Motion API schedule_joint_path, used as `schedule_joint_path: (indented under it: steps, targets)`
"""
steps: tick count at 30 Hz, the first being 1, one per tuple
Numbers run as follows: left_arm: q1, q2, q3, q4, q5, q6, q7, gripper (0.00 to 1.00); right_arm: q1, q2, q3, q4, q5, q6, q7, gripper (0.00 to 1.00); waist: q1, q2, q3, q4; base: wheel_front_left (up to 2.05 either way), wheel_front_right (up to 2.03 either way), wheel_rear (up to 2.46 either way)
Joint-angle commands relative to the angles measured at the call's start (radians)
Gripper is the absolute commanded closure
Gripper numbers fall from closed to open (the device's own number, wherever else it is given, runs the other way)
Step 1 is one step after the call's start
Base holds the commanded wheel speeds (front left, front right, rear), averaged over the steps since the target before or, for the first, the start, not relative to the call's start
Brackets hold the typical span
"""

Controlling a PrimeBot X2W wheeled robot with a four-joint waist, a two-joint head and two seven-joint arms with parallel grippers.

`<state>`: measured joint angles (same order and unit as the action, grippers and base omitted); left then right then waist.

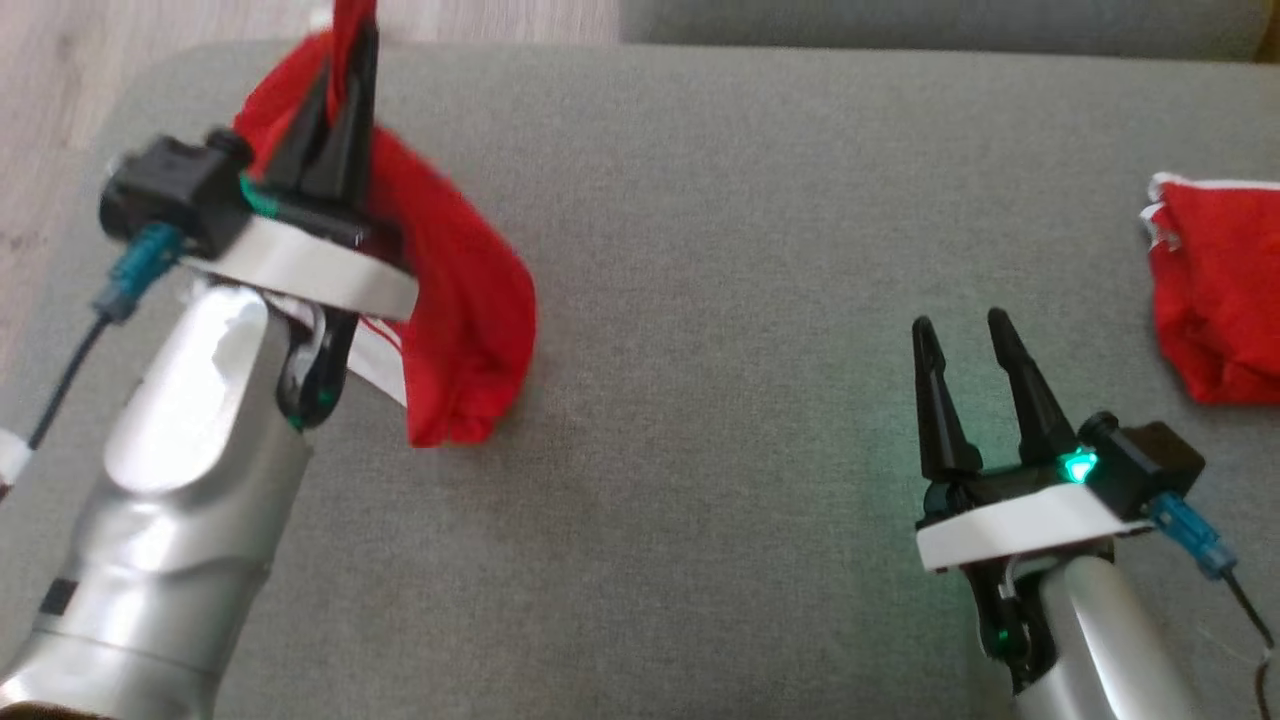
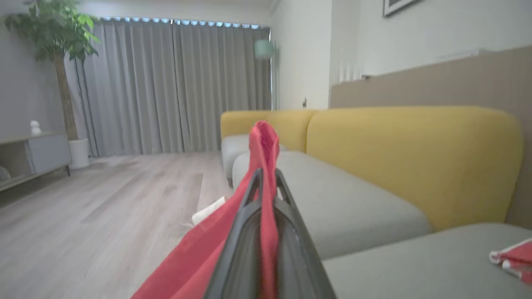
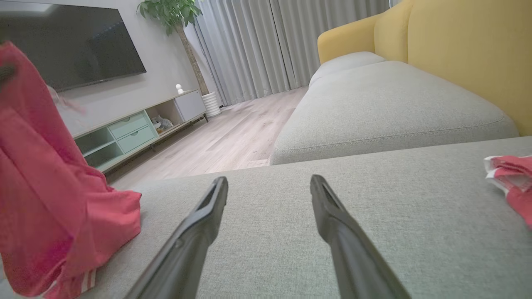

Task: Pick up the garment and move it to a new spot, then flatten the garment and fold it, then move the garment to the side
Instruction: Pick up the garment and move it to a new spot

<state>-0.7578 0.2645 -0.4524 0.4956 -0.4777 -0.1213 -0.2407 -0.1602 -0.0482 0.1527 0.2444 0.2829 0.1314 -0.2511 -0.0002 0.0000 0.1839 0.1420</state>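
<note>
Two red pieces of cloth are showing here, and only one of them is being handled. The left gripper (image 1: 350, 50) is holding the garment (image 1: 470, 300) up over the left part of the grey sofa cushion (image 1: 700, 250). Its fingers (image 2: 291, 232) are clamping on a narrow bunch of the fabric, which is sticking out above the tips. The rest is hanging down in a loose fold, and its lower end seems to be touching the cushion. The right gripper (image 1: 960, 322) is hovering low over the cushion, well apart from the garment, and its fingers (image 3: 199, 224) are standing open with nothing between them. The second red cloth (image 1: 1215, 290) is lying folded at the far right edge of the cushion. I am judging that the carrying step is under way and the flattening is not yet begun. Several things could be going wrong from here — the grip is taking only a small bunch, so the fabric may be slipping out if the arm is moving fast or if the low end is catching on the rough cushion cloth. The garment is also hanging near the cushion's left edge, so a release there may be letting it slide to the wooden floor (image 1: 60, 100). And if it is set down too far right, it may be mixing with the other red cloth, which is looking nearly the same.
</note>
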Motion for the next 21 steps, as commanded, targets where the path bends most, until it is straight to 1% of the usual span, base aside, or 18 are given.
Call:
schedule_joint_path:
  steps: [1,5,9,14,18,19,21]
  targets:
    - [-0.040,0.043,0.051,-0.080,0.005,0.018,-0.013,1.00,-0.005,-0.002,0.023,-0.027,0.011,-0.001,-0.011,0.00,0.0002,0.0000,-0.016,-0.006,0.00,0.00,0.00]
    - [-0.035,0.060,0.084,-0.246,0.020,0.043,-0.018,1.00,0.002,-0.002,0.026,-0.028,0.021,-0.001,-0.011,0.00,0.0002,0.0000,-0.029,-0.027,0.00,0.00,0.00]
    - [-0.043,0.080,0.098,-0.359,0.040,0.059,-0.019,1.00,0.004,-0.002,0.030,-0.032,0.035,-0.001,-0.011,0.00,0.0002,0.0000,-0.035,-0.057,0.00,0.00,0.00]
    - [-0.065,0.091,0.083,-0.419,0.047,0.060,0.020,1.00,0.000,-0.002,0.041,-0.035,0.054,-0.001,-0.011,0.00,0.0002,0.0000,-0.033,-0.109,0.00,0.00,0.00]
    - [-0.099,0.082,0.054,-0.437,0.056,0.054,0.057,1.00,-0.011,-0.002,0.052,-0.040,0.067,-0.001,-0.011,0.00,0.0002,0.0000,-0.019,-0.162,0.00,0.00,0.00]
    - [-0.099,0.082,0.054,-0.437,0.056,0.054,0.057,1.00,-0.011,-0.002,0.052,-0.040,0.067,-0.001,-0.011,0.00,0.0002,0.0000,-0.019,-0.162,0.00,0.00,0.00]
    - [-0.125,0.074,0.033,-0.437,0.064,0.050,0.076,1.00,-0.020,-0.002,0.063,-0.044,0.076,-0.001,-0.011,0.00,0.0002,0.0000,-0.008,-0.197,0.00,0.00,0.00]
